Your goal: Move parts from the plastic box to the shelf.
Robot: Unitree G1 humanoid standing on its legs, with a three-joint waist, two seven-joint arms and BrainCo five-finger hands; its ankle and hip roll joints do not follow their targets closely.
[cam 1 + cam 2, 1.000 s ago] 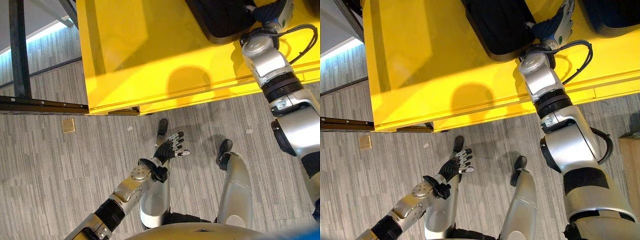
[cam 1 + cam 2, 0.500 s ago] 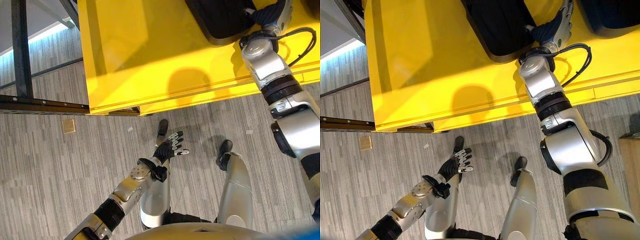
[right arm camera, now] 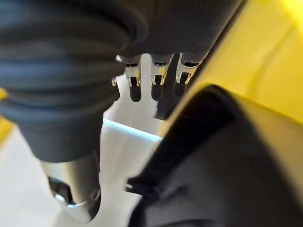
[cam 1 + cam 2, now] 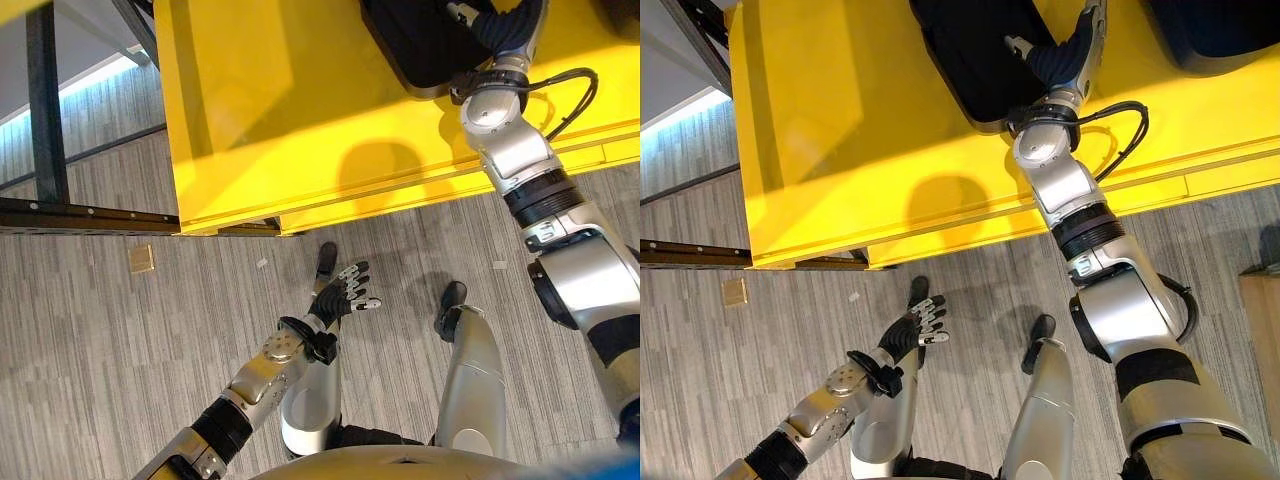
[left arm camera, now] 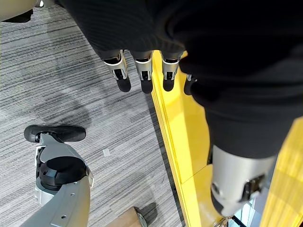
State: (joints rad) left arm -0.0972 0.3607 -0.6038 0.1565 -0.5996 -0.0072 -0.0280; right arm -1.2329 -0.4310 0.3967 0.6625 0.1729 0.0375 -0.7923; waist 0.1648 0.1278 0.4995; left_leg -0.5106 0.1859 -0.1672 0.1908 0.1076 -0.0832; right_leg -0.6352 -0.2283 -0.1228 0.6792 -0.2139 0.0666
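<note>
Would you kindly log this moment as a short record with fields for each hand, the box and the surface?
right hand: over the near edge of the black plastic box, fingers straight, holding nothing visible
left hand: low over the grey floor, fingers relaxed, empty
black plastic box: on the yellow table, contents hidden
parts: none visible

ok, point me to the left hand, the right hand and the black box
left hand (image 4: 338, 298): left eye view, on its palm, over the floor.
right hand (image 4: 1072, 52): right eye view, on its dark ribbed cover, above the box.
black box (image 4: 970, 45): right eye view, on its dark inside.
</note>
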